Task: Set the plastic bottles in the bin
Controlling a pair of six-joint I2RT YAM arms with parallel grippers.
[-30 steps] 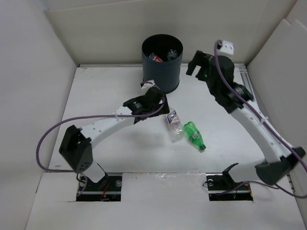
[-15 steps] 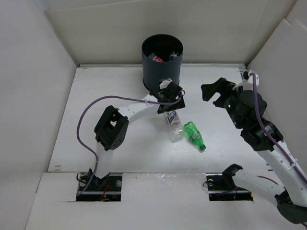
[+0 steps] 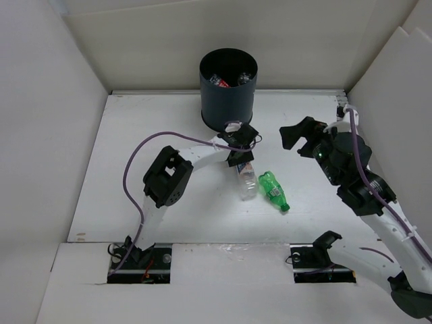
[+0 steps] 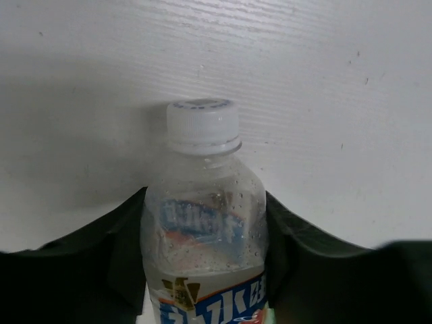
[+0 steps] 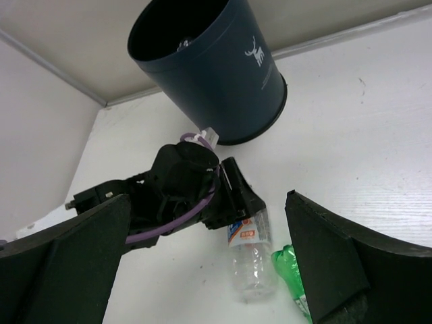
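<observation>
A clear plastic bottle (image 3: 247, 182) with a white-blue label lies on the white table, its white cap (image 4: 202, 125) pointing away from the left wrist camera. My left gripper (image 3: 241, 159) is shut on this bottle (image 4: 202, 223); the dark jaws press its two sides at the label end. A green bottle (image 3: 273, 191) lies just to its right, untouched. The dark navy bin (image 3: 228, 88) stands at the back and holds a red-labelled bottle (image 3: 217, 81) and another clear one (image 3: 241, 77). My right gripper (image 3: 302, 135) hangs open and empty above the table, right of the bin.
White walls close in the table on the left, back and right. In the right wrist view the bin (image 5: 209, 67) is tilted at the top, with the left gripper (image 5: 226, 196), the clear bottle (image 5: 251, 260) and the green bottle (image 5: 290, 270) below it.
The left arm swung right, onto the clear bottle, and its jaws closed on it. The right arm drew back from beside the bin, to the right and towards the front.
</observation>
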